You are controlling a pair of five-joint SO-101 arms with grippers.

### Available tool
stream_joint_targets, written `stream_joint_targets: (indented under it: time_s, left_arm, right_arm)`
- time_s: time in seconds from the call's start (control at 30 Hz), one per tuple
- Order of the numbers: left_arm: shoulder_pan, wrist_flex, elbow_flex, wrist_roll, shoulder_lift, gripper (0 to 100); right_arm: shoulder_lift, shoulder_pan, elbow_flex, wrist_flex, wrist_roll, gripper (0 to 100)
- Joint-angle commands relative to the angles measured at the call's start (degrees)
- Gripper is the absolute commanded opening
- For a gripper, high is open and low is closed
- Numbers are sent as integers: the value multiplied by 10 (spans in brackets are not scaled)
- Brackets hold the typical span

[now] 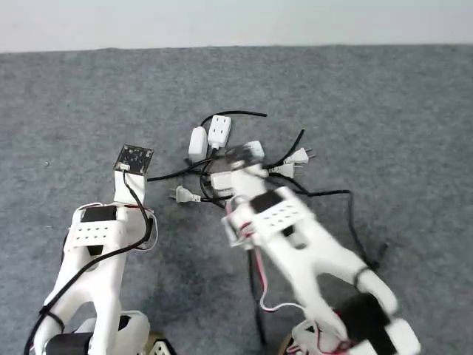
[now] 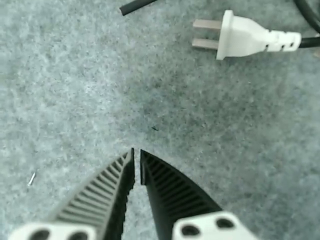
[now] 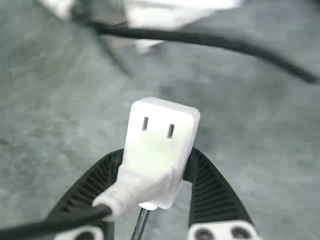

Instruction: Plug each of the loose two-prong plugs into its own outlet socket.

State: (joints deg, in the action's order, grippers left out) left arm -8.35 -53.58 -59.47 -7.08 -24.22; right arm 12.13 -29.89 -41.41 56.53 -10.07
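Grey carpet (image 1: pixel 74 96) covers your surface. Your right gripper (image 3: pixel 156 155) is clamped on a white outlet socket (image 3: pixel 160 135) at the cable tangle (image 1: pixel 325 194) mid-surface. Your left gripper (image 2: pixel 136 155) is pinched closed on nothing, near a loose two-prong plug (image 2: pixel 240 36) lying flat.
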Motion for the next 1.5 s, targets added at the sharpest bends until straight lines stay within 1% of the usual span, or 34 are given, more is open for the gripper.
stream_joint_targets:
  time_s: [0.0,0.07,0.13,0.2,0.3,0.4,0.47,0.53,0.63,0.8,0.9,0.97,1.07,1.17,1.23,1.27,1.33,1.47]
  left_arm:
    - [-2,19,7,-3,-18,15]
    - [-2,19,7,-3,-18,15]
    - [-1,19,7,-3,-18,15]
    - [-1,19,7,-3,-18,15]
    - [-1,27,6,-3,-18,15]
    - [0,34,4,-1,-18,15]
    - [0,35,3,-1,-18,15]
    - [1,35,3,0,-18,15]
    - [1,35,3,0,-18,15]
    - [0,35,3,0,-18,15]
    - [0,36,4,0,-18,16]
    - [2,36,5,0,-18,17]
    - [3,38,5,0,-18,50]
    - [3,55,-6,1,-19,130]
    - [4,55,-10,1,-22,171]
    - [4,55,-10,1,-22,182]
    - [4,55,-10,1,-22,184]
    - [4,55,-10,1,-23,184]
  right_arm:
    - [116,111,32,73,48,8]
    - [174,203,37,112,91,8]
    - [218,309,39,135,138,8]
    - [248,425,36,143,174,8]
    - [247,582,35,127,215,8]
    - [211,698,36,80,267,8]
    - [169,756,40,35,291,8]
    - [118,799,53,-4,297,8]
    - [27,844,89,-40,297,8]
    - [-121,891,182,-73,295,9]
    - [-198,912,247,-72,284,10]
    - [-238,921,283,-58,267,42]
    - [-274,915,336,3,266,164]
    - [-277,896,388,77,271,294]
    - [-272,884,437,144,284,349]
    - [-266,880,462,180,283,354]
    - [-249,876,512,248,268,333]
    - [-193,866,578,358,242,228]
